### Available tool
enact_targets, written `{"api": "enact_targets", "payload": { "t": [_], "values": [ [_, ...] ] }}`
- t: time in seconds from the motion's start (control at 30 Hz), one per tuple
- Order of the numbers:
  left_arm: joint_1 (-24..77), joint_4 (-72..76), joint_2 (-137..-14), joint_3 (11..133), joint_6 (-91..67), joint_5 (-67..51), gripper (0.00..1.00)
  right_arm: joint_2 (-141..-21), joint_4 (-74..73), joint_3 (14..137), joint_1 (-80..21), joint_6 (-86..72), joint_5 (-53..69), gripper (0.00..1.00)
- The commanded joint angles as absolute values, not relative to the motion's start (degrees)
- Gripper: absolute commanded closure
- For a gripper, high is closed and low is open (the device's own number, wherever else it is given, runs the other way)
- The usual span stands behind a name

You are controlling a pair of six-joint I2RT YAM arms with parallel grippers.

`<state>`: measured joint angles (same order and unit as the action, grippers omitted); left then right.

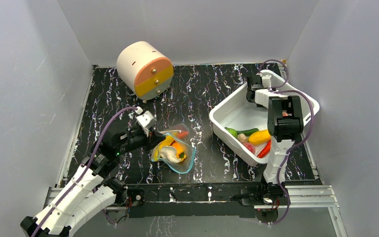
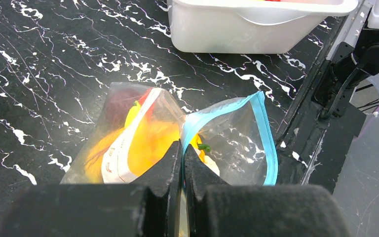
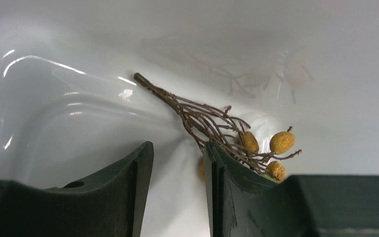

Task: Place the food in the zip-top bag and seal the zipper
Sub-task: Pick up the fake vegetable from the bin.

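The clear zip-top bag (image 1: 175, 150) lies on the black marbled table with its mouth standing open, and holds yellow and orange food (image 1: 171, 148). My left gripper (image 1: 156, 134) is shut on the bag's mouth edge, pinching the teal-blue zipper strip (image 2: 269, 143) between the fingertips (image 2: 182, 150). The bag's white label (image 2: 126, 148) faces the left wrist camera. More food lies in the white tub (image 1: 227, 106): a green cucumber (image 1: 246, 132), a yellow piece (image 1: 259, 137), a red chili (image 1: 265, 149). My right gripper (image 1: 251, 98) is open inside the tub (image 3: 177, 153), beside a brown twig with small yellow berries (image 3: 212, 118).
A cream drum with an orange, yellow and grey face (image 1: 144, 69) lies at the back left. The tub stands tilted at the right, near the table's right edge. White walls close in three sides. The arm bases and rail (image 1: 202, 192) run along the near edge.
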<state>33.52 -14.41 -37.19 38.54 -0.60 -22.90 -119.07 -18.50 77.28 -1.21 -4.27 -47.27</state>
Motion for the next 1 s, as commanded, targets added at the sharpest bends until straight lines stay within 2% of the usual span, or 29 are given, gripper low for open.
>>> {"api": "enact_targets", "payload": {
  "t": [0.0, 0.2, 0.67, 0.97],
  "values": [
    [33.8, -14.0, -36.3, 38.4, -0.1, -22.7, 1.0, -121.9, -15.7, 80.4, -0.6, -0.7, -51.1, 0.59],
    [33.8, -13.9, -36.6, 38.4, -0.1, -22.6, 1.0, -123.4, -15.4, 80.8, -0.4, 0.2, -51.9, 0.61],
    [33.8, -13.9, -37.2, 38.5, -0.1, -22.4, 1.0, -123.4, -16.9, 82.1, -0.4, 1.2, -50.2, 1.0],
    [33.8, -14.0, -37.6, 38.5, 0.0, -22.2, 1.0, -117.7, -20.5, 84.4, -1.2, -1.5, -44.6, 1.0]
  ]
}}
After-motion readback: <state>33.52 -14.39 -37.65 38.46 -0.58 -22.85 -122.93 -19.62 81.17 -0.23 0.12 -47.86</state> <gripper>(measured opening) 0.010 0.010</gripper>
